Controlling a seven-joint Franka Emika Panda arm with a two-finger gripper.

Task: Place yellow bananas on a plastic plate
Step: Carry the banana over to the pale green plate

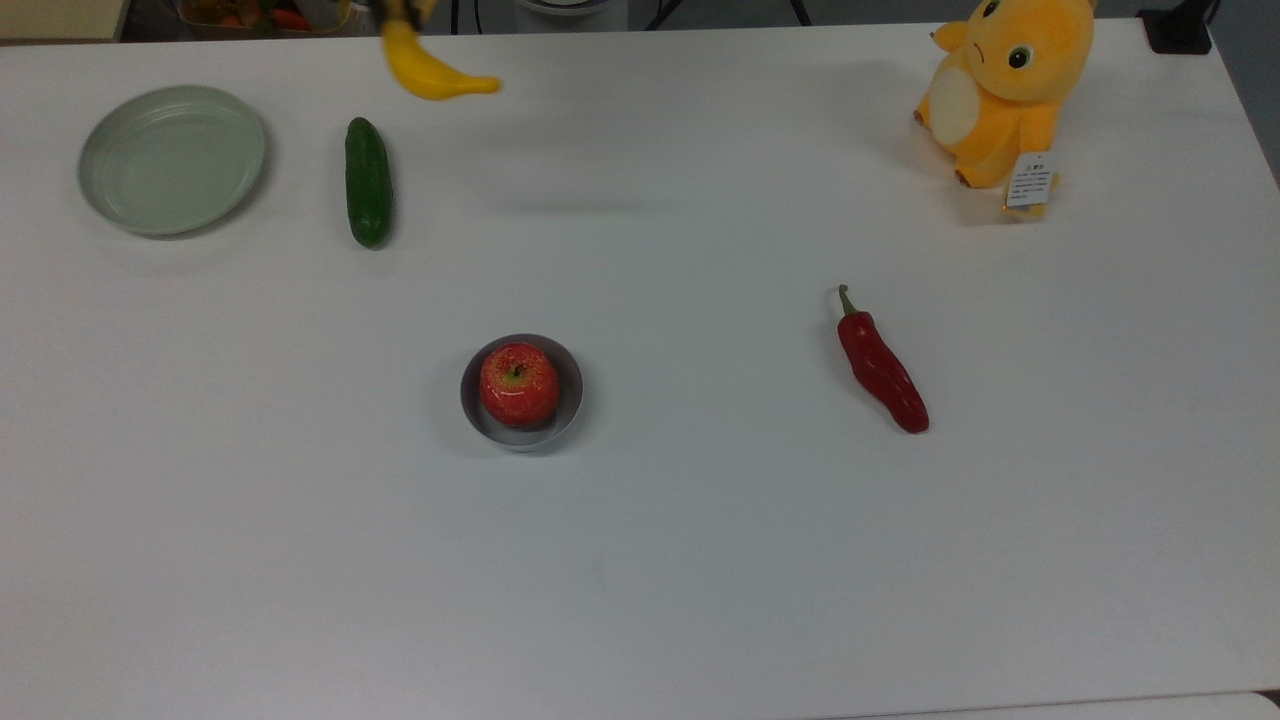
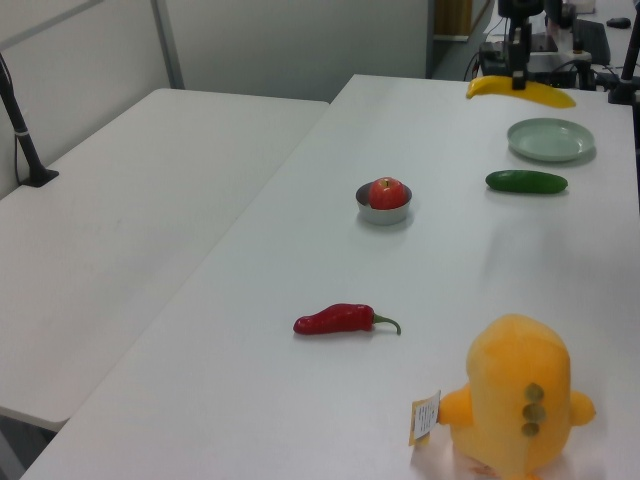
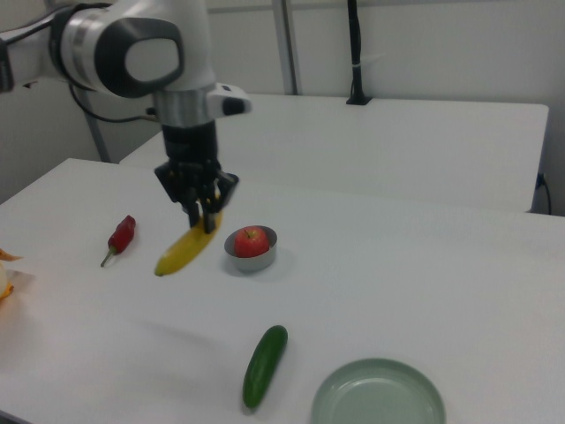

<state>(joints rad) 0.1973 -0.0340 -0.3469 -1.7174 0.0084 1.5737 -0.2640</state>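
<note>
Above the tabletop point(image 3: 371, 265), off its surface: banana point(image 3: 185, 250) | hand point(image 3: 205, 221) clenched around the middle, both ends free | judged light, stiff, smooth; mid grip should keep it steady | plate point(image 1: 172, 158) bare, beyond cucumber point(image 1: 368, 182)

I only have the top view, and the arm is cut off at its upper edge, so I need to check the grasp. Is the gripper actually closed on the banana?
Observer: Yes. In the right view the gripper is shut on the yellow banana near its middle, fingers pointing down.
Operator: Is the banana resting on the table or lifted?
Observer: Lifted. The right view shows it hanging in the air, clear of the table, with both ends free and about level.
</note>
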